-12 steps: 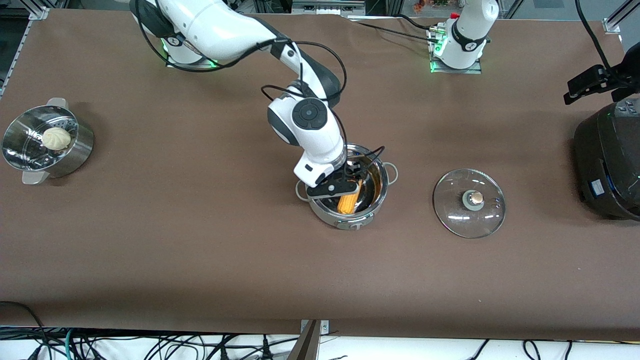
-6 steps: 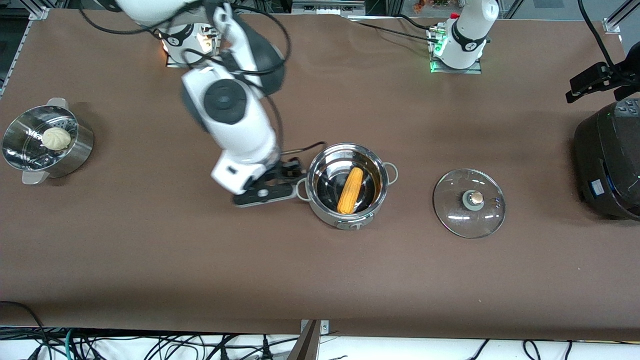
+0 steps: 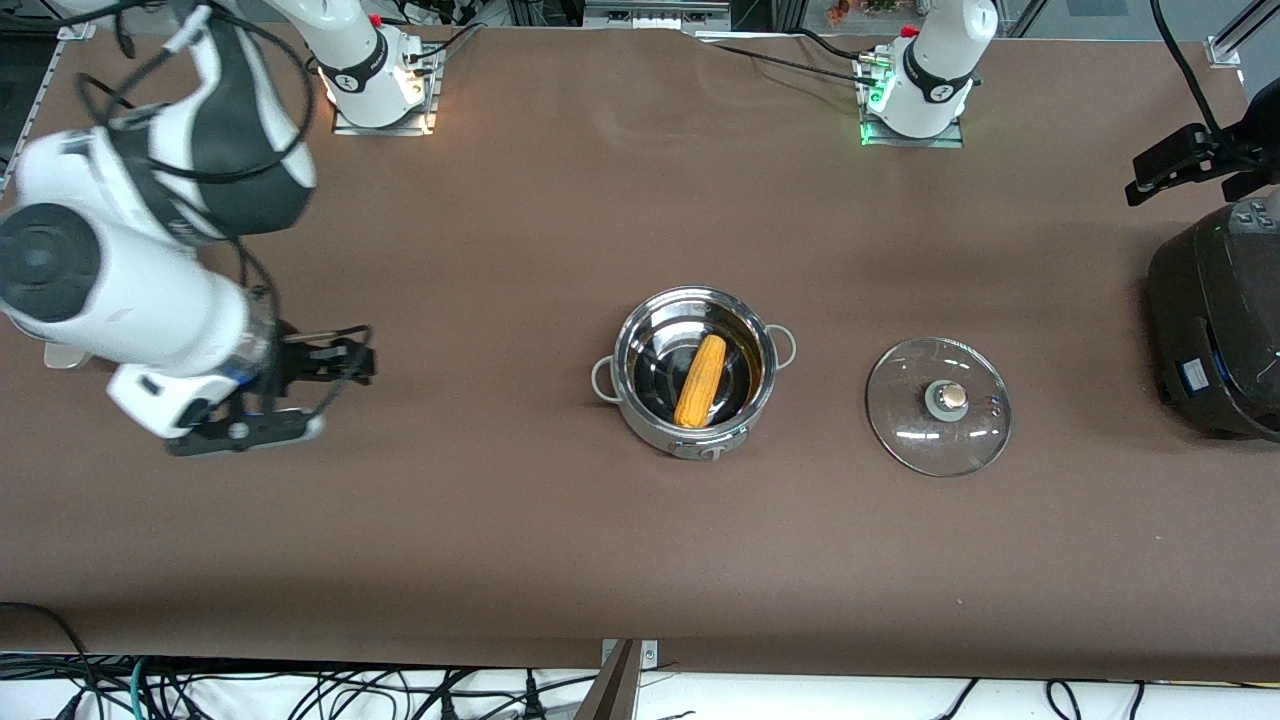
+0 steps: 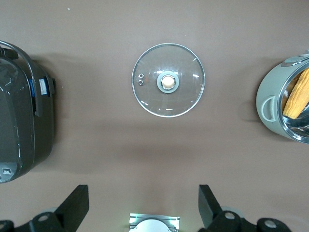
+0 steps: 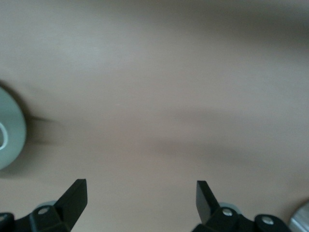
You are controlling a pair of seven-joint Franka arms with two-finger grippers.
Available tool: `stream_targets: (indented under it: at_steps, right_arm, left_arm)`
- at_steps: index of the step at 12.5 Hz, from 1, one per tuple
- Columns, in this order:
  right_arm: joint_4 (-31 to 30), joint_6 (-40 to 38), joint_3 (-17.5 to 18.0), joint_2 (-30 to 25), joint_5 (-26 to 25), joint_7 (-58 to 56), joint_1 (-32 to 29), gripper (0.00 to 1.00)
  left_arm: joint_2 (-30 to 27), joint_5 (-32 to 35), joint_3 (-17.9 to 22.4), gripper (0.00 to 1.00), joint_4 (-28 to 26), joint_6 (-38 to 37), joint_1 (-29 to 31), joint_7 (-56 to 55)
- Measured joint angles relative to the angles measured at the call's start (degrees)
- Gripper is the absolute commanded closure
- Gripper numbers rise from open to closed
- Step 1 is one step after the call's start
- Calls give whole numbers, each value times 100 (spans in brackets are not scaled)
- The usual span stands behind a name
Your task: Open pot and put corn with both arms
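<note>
Front view: pot point(image 3: 697, 372) sits mid-table, uncovered. Corn point(image 3: 700, 380) lies inside it, slanted across the bottom. Glass lid point(image 3: 938, 405) lies flat on the table beside the pot, toward the left arm's end, knob up, apart from the pot. Black cooker point(image 3: 1216, 315) stands at the left arm's end of the table. Right gripper point(image 3: 300, 395) hangs over bare table toward the right arm's end, well apart from the pot, holding nothing.

Left wrist view: left gripper point(image 4: 143, 208) is high over the table, jaws spread, empty. Lid point(image 4: 168, 80), cooker point(image 4: 21, 110) and part of the pot point(image 4: 285, 106) with corn point(image 4: 297, 93) show below.

Right wrist view: right gripper point(image 5: 141, 203) jaws spread wide, nothing between them; brown table point(image 5: 159, 96) below
</note>
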Motion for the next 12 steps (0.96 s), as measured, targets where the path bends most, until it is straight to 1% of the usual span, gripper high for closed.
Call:
stream_targets:
  at_steps: [2,3,5,7,8,12]
  right_arm:
    - [-187,-144,-34,-267,-3,-12,-259,0]
    - [-464,-131,-50,-498,-4,-12,-413,0]
    - [-1217,230,-62,-1043,-4,-12,-709,0]
    - [-2012,708,-84,-1564,-3,-12,-875,0]
    - [-2348,820,-96,-1792,-5,-10,-920,0]
    - [-3323,844,-145,-2729,-5,32,-981,0]
  left_arm:
    - [0,0,2,0,3,0,3,0]
    - [0,0,2,0,6,0,2,0]
    - [1,0,2,0,10,0,3,0]
    - [2,0,2,0,11,0,3,0]
    - [2,-1,-1,0,11,0,2,0]
    - [3,-1,-33,0,15,-2,1,0]
